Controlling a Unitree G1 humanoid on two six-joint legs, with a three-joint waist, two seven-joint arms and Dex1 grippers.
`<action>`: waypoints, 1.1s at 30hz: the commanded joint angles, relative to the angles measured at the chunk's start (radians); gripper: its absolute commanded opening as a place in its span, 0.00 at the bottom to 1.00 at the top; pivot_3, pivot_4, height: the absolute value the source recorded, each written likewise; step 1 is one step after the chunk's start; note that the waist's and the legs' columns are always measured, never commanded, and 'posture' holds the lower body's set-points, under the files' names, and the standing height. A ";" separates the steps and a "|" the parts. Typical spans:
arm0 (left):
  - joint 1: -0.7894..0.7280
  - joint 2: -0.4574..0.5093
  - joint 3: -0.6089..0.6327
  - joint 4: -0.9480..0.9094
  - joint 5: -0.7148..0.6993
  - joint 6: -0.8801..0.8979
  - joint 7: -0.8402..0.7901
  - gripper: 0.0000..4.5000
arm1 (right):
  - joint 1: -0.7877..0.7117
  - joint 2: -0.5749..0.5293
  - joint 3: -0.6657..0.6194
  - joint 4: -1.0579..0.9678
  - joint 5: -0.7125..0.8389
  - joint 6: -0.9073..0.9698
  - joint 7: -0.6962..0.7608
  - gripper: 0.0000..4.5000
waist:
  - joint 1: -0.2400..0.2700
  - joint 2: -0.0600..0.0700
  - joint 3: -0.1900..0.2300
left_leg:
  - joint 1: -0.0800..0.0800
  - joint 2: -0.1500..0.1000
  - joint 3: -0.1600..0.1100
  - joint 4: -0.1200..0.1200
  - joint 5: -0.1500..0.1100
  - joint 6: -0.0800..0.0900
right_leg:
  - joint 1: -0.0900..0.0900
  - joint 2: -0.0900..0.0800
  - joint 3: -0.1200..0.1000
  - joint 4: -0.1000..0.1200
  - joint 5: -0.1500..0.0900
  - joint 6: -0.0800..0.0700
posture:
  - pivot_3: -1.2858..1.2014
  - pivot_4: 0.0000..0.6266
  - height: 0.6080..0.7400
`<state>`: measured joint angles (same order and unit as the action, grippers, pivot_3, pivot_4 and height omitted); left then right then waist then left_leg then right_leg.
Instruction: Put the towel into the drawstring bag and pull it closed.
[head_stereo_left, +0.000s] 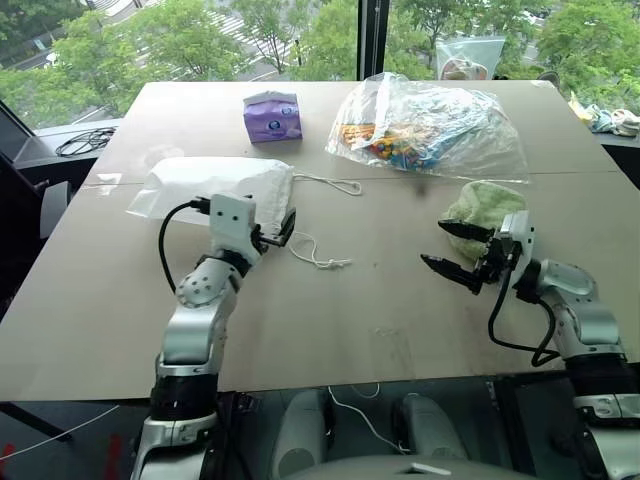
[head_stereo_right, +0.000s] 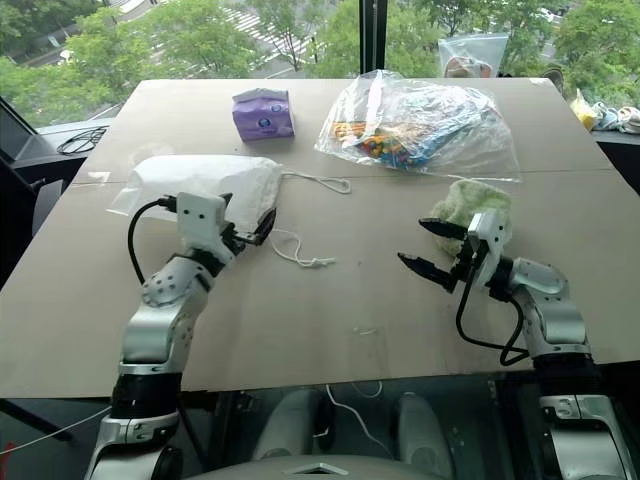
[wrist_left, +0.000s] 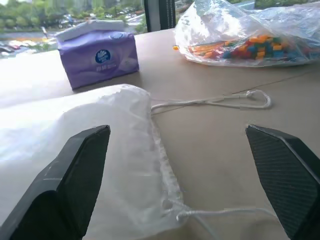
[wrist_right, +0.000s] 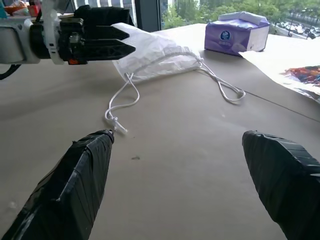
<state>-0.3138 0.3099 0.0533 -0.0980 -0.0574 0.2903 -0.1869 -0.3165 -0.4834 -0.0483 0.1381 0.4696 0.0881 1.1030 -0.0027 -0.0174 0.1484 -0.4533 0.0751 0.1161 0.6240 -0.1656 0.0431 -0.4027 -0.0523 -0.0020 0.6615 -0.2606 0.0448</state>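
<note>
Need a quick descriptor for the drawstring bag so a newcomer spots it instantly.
On the tan table, look at the robot's left half, nearer than the purple tissue box. The drawstring bag lies flat there: white, translucent, thin cords trailing from its gathered mouth, unlike the clear plastic bag of colourful items.

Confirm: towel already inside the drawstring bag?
No, the towel lies on the table by the right gripper, apart from the drawstring bag.
</note>
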 joint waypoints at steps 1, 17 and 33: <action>-0.054 -0.035 -0.042 0.043 0.106 -0.010 0.106 1.00 | -0.016 0.005 -0.001 -0.062 0.016 0.015 -0.006 0.98 | -0.001 0.000 0.000 | 0.000 0.000 0.000 0.000 0.000 0.000 | 0.000 0.000 0.000 0.000 0.000 0.000 | 0.52 0.24 1.00; -0.264 -0.128 -0.190 0.353 0.477 0.118 0.431 1.00 | 0.009 -0.005 -0.017 -0.111 0.011 0.034 -0.042 0.98 | 0.008 -0.001 0.001 | -0.002 0.000 -0.002 0.003 0.000 0.000 | 0.000 0.002 0.000 0.001 0.000 0.001 | 0.52 0.24 1.00; -0.265 -0.147 -0.136 0.378 0.521 0.205 0.570 1.00 | -0.009 -0.020 -0.018 -0.146 0.017 0.066 -0.067 0.98 | 0.009 -0.001 0.001 | -0.002 0.001 -0.003 0.003 0.000 0.000 | -0.001 0.002 0.000 0.001 0.000 0.001 | 0.52 0.24 1.00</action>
<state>-0.5708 0.1587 -0.0894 0.2895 0.4402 0.5018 0.3547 -0.3091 -0.4899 -0.0403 0.0387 0.4718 0.1519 1.0390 0.0068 -0.0187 0.1492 -0.4552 0.0757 0.1135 0.6274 -0.1657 0.0431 -0.4032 -0.0507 -0.0025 0.6629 -0.2603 0.0454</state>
